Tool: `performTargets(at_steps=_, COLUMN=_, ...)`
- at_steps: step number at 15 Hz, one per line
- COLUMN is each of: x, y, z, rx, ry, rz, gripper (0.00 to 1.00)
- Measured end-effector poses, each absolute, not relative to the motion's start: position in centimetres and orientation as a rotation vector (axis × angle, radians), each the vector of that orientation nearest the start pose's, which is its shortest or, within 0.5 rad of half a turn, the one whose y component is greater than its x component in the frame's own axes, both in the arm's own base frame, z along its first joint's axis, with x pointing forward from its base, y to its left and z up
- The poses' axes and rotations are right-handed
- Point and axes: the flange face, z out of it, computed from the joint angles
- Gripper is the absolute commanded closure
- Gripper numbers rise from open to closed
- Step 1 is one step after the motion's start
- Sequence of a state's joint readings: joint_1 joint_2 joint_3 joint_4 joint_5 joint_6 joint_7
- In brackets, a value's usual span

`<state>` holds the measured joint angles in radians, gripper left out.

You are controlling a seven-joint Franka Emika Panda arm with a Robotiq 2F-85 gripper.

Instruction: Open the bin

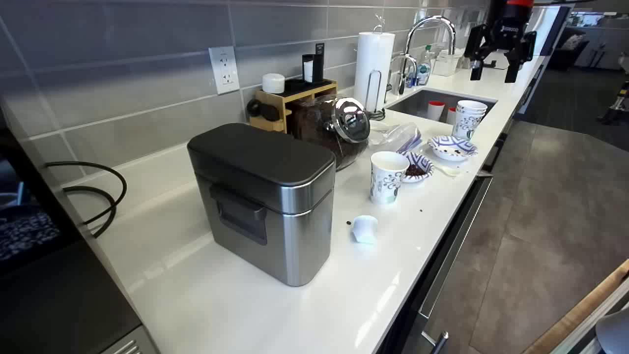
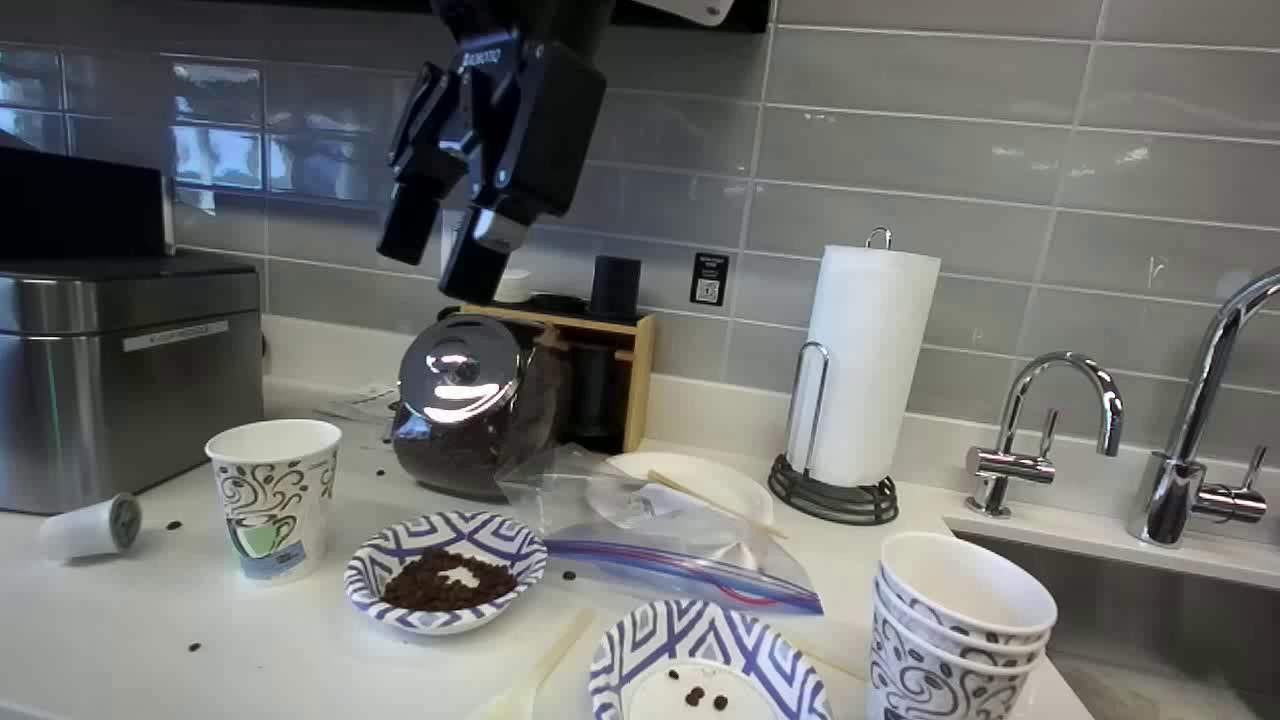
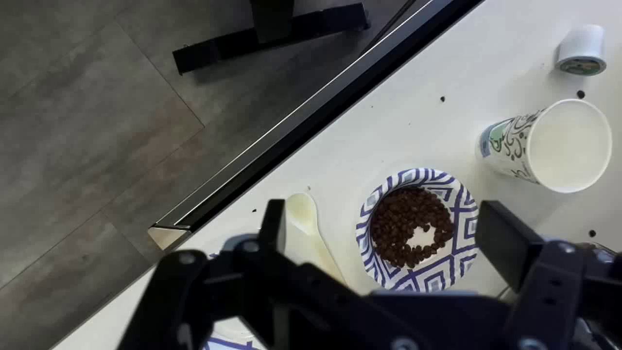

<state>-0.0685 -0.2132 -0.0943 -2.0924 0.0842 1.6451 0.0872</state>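
Note:
The bin (image 1: 307, 236) is a boxy brushed-steel container with a dark flat lid (image 1: 260, 152), which lies shut. A dark rectangular panel with a handle-like ledge (image 1: 241, 214) is on one side. The bin (image 2: 120, 400) also stands at the left in an exterior view, with a label strip near its top. It is out of the wrist view. My gripper (image 1: 493, 74) is open and empty, high above the counter and well away from the bin. In an exterior view the gripper (image 2: 436, 262) points down. In the wrist view its fingers (image 3: 381, 228) are wide apart above a bowl.
A paper cup (image 1: 385, 179) and a white pod (image 1: 364, 228) stand beside the bin. A glass jar (image 2: 470, 400) lies behind it. A bowl of beans (image 2: 450, 575), a second bowl (image 2: 700, 640), stacked cups (image 2: 950, 640) and a paper towel roll (image 2: 865, 370) are further along.

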Motion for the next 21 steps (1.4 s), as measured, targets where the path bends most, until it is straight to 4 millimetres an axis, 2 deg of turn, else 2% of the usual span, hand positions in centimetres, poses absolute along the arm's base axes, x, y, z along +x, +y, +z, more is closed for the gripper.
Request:
performTargets(at_steps=8, x=46.1, y=-6.9, z=49.7, rx=-2.985, ry=0.393, rz=0.35, gripper=0.0)
performTargets(at_steps=10, x=46.3, y=-5.8, z=49.5, rx=-2.974, ry=0.353, rz=0.351, gripper=0.0)
performTargets(at_steps=12, x=46.9, y=-2.6, z=49.1, rx=-2.938, ry=0.284, rz=0.353, gripper=0.0)
performTargets(at_steps=14, x=47.5, y=1.8, z=48.8, rx=-2.903, ry=0.189, rz=0.344, gripper=0.0)
performTargets(at_steps=17, x=48.2, y=8.7, z=48.8, rx=-2.87, ry=0.013, rz=0.244, gripper=0.0)
performTargets(at_steps=21, x=48.2, y=16.4, z=48.9, rx=-2.798, ry=-0.253, rz=0.073, gripper=0.0)
